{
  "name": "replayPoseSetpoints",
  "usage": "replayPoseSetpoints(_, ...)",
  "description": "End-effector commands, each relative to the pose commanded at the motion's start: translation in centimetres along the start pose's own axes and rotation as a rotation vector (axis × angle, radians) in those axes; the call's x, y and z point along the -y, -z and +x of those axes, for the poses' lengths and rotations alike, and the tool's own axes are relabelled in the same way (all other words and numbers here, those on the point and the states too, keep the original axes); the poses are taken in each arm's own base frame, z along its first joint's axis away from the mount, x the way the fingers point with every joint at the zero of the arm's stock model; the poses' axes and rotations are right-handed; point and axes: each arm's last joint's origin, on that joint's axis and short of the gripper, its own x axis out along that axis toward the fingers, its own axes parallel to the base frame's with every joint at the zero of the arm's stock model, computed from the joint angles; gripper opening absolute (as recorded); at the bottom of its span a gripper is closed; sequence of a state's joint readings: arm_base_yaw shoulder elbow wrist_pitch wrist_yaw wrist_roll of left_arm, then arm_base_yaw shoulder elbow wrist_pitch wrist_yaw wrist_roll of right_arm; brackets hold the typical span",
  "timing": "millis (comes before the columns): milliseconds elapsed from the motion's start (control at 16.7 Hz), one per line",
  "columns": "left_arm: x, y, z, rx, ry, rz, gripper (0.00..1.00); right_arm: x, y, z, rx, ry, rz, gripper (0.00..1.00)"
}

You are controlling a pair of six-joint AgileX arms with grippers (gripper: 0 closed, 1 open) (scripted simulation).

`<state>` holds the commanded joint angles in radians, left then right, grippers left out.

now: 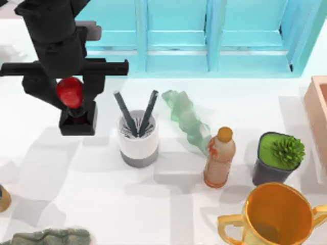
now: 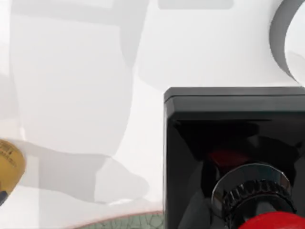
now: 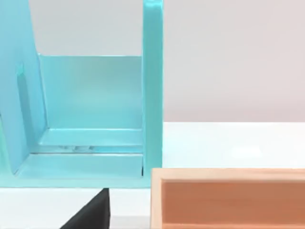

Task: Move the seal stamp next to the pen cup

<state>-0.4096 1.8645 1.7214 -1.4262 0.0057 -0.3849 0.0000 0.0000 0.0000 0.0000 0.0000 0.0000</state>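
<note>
Just left of the pen cup (image 1: 138, 137), the left gripper (image 1: 70, 97) pinches the stamp (image 1: 75, 109) by its red knob, base at or near the table, so the placing step looks nearly finished, and next comes spreading the fingers and lifting clear.

seal stamp (image 1: 70, 93): red knob, black base | pen cup (image 1: 138, 139): white, grey band

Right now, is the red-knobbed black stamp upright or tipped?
Upright: in the top view the seal stamp with glossy red ball knob sits directly over its black square base, under the left pincer, beside the white pen cup.
</note>
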Motion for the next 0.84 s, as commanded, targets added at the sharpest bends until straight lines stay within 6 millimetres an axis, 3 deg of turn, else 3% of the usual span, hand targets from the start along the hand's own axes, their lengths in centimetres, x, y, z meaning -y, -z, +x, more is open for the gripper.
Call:
replayPoseSetpoints(480,0.0,0.0,0.0,0.0,0.0,0.0,0.98,0.0,0.0,0.0,0.0,0.0,0.0,1.0)
replayPoseSetpoints(840,0.0,0.0,0.0,0.0,0.0,0.0,1.0,0.0,0.0,0.0,0.0,0.0,0.0,1.0)
